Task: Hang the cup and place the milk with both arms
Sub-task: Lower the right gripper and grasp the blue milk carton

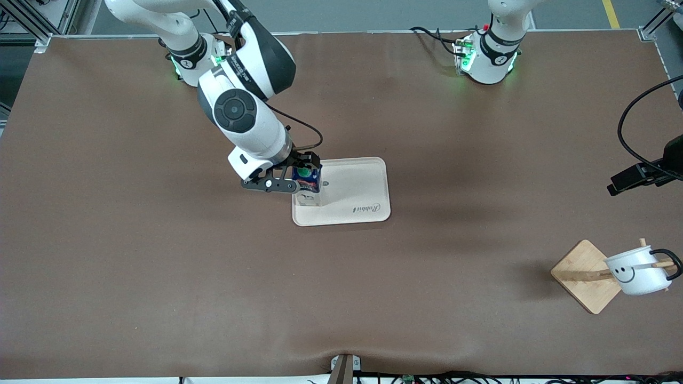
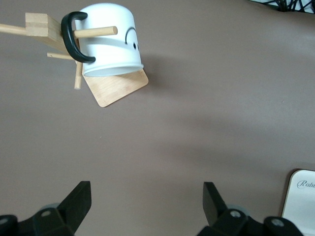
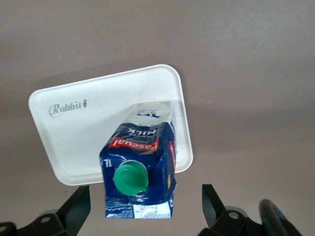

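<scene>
On the cream tray [image 1: 363, 184] at mid-table, the milk [image 1: 308, 184] is seen standing upright at the end toward the right arm. The right gripper [image 1: 299, 178] is still short of the carton top with its fingers [image 3: 74, 206] spread and apart from the carton sides, so nothing is pinched. The cup [image 1: 637, 271] is seen hung by its black handle on a peg of the wooden rack [image 1: 587, 274], toward the left arm's end of the table. The left gripper [image 2: 147, 206] is held spread and empty, above bare table near the rack. Only the cup's placement is judged done. A move of the right gripper onto the carton to grasp it is judged to be called for next, without the carton being nudged.
</scene>
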Robot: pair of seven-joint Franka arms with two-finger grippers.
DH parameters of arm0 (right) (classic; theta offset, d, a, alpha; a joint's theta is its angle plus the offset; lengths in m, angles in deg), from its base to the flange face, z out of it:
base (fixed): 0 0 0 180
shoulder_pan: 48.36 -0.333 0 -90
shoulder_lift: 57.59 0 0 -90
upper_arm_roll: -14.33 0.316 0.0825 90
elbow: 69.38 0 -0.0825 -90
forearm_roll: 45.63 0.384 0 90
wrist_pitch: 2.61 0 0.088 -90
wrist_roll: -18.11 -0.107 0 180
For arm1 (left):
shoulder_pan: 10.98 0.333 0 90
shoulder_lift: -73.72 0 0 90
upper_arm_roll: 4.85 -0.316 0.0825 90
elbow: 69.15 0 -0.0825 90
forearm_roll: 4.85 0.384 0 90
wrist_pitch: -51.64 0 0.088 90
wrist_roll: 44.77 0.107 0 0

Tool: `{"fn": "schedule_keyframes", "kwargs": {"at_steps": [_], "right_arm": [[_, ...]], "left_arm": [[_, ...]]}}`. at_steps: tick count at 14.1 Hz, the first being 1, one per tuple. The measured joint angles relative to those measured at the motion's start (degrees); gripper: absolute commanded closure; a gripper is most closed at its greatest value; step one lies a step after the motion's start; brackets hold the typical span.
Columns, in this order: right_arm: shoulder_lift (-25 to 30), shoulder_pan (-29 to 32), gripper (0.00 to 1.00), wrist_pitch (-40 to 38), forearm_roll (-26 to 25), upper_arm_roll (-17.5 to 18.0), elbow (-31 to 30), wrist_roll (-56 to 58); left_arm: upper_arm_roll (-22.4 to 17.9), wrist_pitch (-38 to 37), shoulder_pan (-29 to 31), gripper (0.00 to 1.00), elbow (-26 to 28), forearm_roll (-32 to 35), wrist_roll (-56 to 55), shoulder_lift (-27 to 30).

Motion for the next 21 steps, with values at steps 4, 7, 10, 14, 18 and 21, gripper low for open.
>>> {"fn": "schedule_keyframes", "kwargs": {"at_steps": [4,7,10,14,18,21], "right_arm": [[-0.59,-0.68,0.0,1.21,-0.67,0.0,-0.91,1.04],[-1.0,-0.81,0.0,1.73,-0.67,0.01,-1.19,1.46],[-1.75,-1.85,0.0,2.88,-0.67,0.02,-1.53,1.55],[-2.46,-2.28,0.0,5.25,-0.67,0.02,-2.81,1.58],[-2.46,-2.96,0.0,5.79,-0.67,0.02,-3.34,1.57],[-2.46,-3.14,0.14,6.07,-0.69,0.02,-3.52,1.58]], "left_arm": [[0.41,0.0,0.0,0.0,-0.33,1.26,0.0,0.07],[0.88,0.0,0.0,0.0,-0.35,1.28,0.0,0.22],[1.21,0.0,0.0,0.0,-0.38,1.31,0.0,0.25],[1.21,-0.2,0.04,0.0,-0.53,1.32,0.0,0.41],[1.21,-1.5,0.1,0.0,-0.71,1.33,0.01,1.16],[1.21,-1.68,0.11,0.0,-0.8,1.33,0.01,1.97]]}}
